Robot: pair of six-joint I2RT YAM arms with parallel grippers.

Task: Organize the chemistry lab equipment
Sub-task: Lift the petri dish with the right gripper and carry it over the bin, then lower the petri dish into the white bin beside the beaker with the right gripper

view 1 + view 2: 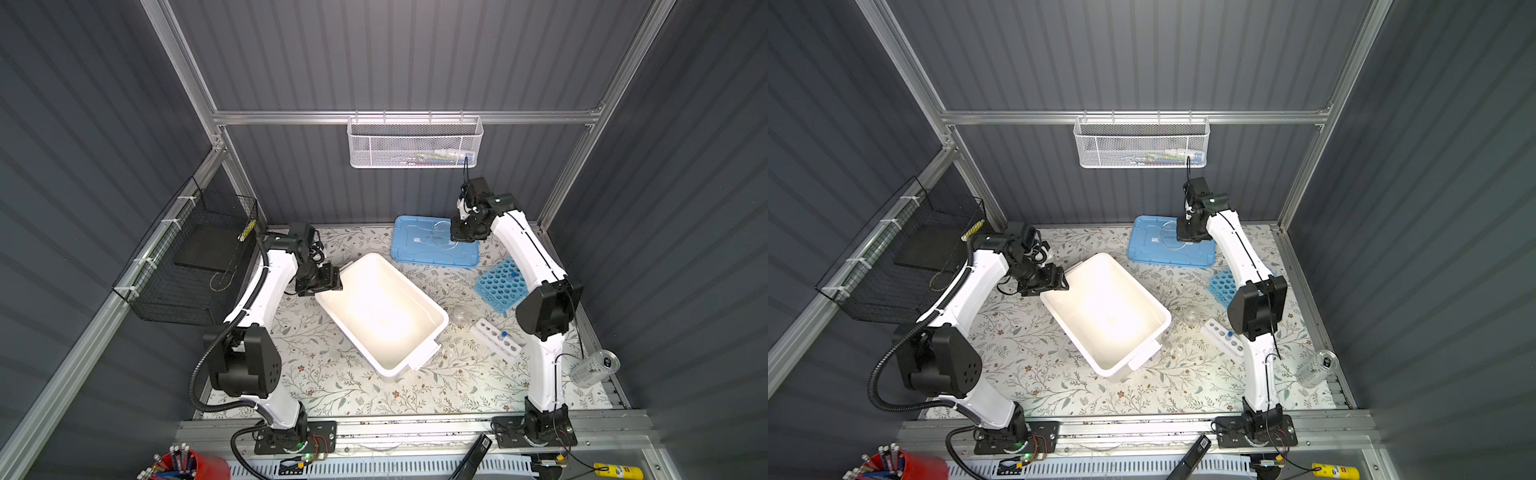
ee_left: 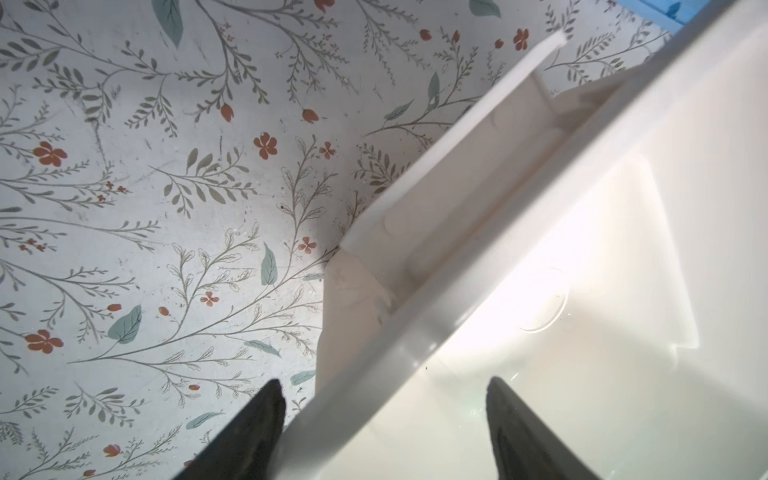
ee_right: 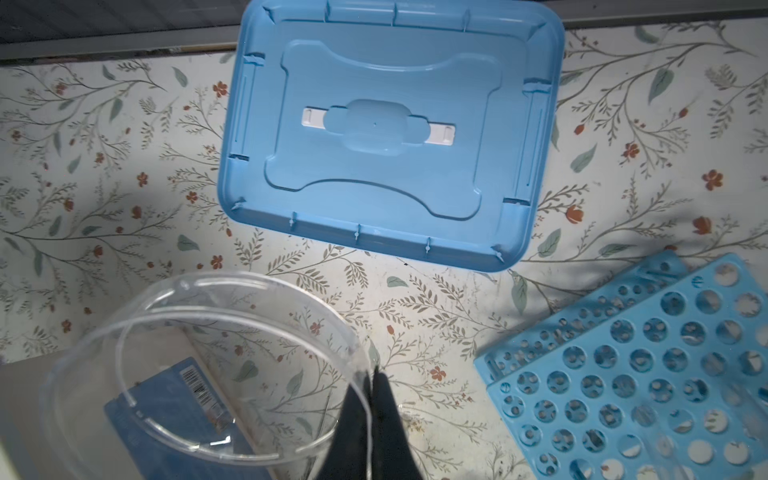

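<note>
My left gripper [image 1: 338,276] [image 2: 386,411] stands open astride the rim of the big white bin [image 1: 441,322] [image 2: 457,291] at its far left corner, one finger outside and one inside. A faint round outline [image 2: 544,299] shows on the bin floor; I cannot tell what it is. My right gripper [image 1: 465,237] [image 3: 372,386] is shut on the rim of a clear glass dish [image 1: 440,237] [image 3: 199,374], held above the light-blue lid [image 1: 415,249] [image 3: 386,133]. The blue many-holed rack [image 1: 500,286] [image 3: 644,374] lies at the right. In front of it lies the small white rack [image 1: 496,336] holding a blue-capped tube [image 1: 503,334].
A small clear beaker [image 1: 459,316] stands between the bin and the white rack. A clear cup [image 1: 594,368] lies at the right edge. A black wire basket [image 1: 195,257] hangs on the left wall and a white mesh basket [image 1: 415,143] on the back rail.
</note>
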